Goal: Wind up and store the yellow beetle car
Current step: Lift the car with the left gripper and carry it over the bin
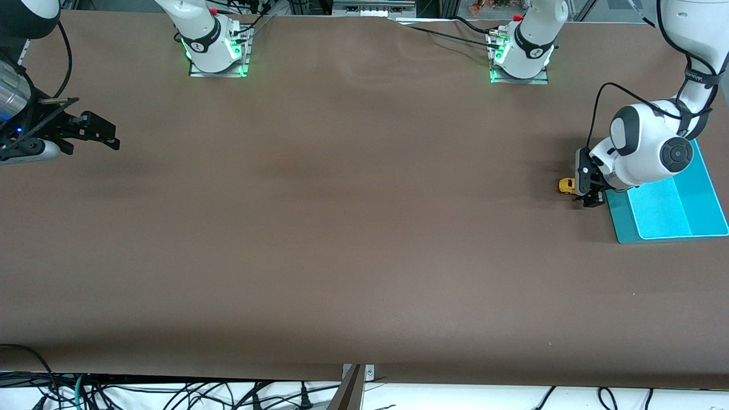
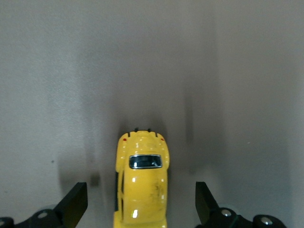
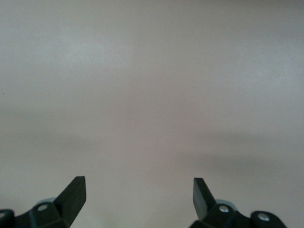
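Across the front view, one yellow beetle car sits on the table right at the left gripper, beside one blue tray. Left wrist: the car sits between wide-spread fingers, untouched. Right wrist: the right gripper waits, spread wide over bare table.

Left gripper is standing with jaws spread wide, both black fingertips showing. The yellow beetle car is sitting on the brown table between them, touching neither fingertip. Its dark window is facing up; the end nearest the camera is cut off, possibly the front.
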Controlling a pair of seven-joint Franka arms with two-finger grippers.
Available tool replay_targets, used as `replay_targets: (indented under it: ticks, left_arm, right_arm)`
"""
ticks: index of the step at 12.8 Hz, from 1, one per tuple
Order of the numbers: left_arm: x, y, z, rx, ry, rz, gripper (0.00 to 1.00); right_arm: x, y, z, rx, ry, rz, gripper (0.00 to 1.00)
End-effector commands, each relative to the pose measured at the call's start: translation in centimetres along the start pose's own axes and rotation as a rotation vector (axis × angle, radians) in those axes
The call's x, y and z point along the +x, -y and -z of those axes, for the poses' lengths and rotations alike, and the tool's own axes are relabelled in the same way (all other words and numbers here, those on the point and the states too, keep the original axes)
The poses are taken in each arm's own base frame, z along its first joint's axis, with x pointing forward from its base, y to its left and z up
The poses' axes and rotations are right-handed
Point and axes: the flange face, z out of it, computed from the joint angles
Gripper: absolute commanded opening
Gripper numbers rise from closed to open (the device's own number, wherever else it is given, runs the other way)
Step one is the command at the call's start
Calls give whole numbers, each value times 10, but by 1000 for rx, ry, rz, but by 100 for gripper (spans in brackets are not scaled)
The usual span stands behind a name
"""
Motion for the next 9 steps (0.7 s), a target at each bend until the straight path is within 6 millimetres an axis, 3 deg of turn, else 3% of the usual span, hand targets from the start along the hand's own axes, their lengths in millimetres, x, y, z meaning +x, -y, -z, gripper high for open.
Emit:
replay_targets:
  ticks: [1, 5, 6, 7, 8, 9]
  left_arm:
    - [-1, 1, 6, 20, 18, -64, 100]
    - [-20, -8, -19, 14, -2, -29, 100]
    - [-19, -8, -19, 14, -2, -55, 77]
    - [-16, -6, -16, 21, -5, -59, 28]
    - [-15, -6, -18, 17, -9, -57, 20]
    - [-15, -6, -19, 16, -11, -56, 20]
  right_arm:
    - [3, -2, -2, 22, 18, 15, 100]
    - [6, -9, -6, 20, 15, 12, 100]
    - [9, -10, -13, 24, 28, 15, 100]
    - [8, -14, -13, 24, 32, 10, 100]
    - [7, -18, -13, 24, 34, 3, 100]
    - [6, -21, -14, 26, 38, -4, 100]
